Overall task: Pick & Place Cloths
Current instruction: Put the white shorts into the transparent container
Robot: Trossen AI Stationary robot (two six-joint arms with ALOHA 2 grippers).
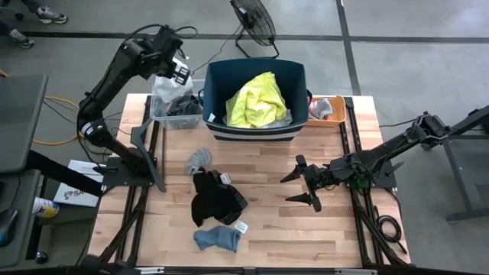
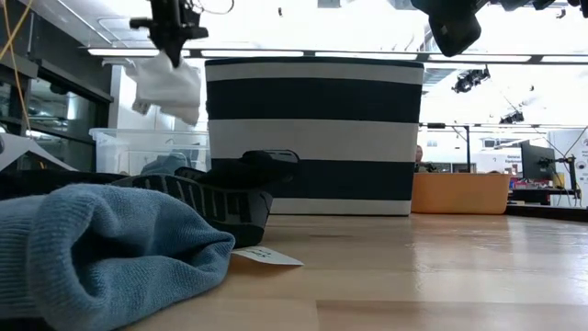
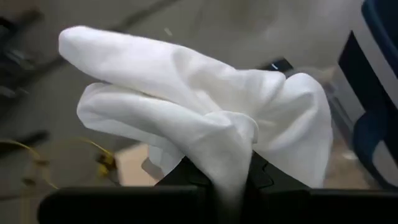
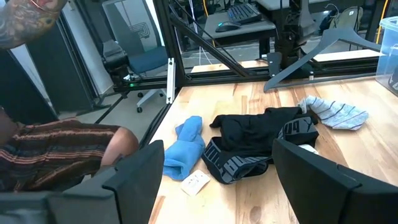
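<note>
While the left gripper hangs over the clear bin by the navy tub, high view shows yellow shirt already in tub; grey sock, black shorts, blue sock left on table. Low view: white cloth dangling, pinched. L wrist: fingers clamped on it. R wrist: right gripper agape, empty, above table.

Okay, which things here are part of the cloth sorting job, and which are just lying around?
Job:
white cloth, held up by the left gripper
yellow shirt in the striped tub
black garment, blue sock, grey sock on the table
right gripper, open
clear bin

Lying about:
orange tray
fan
</note>
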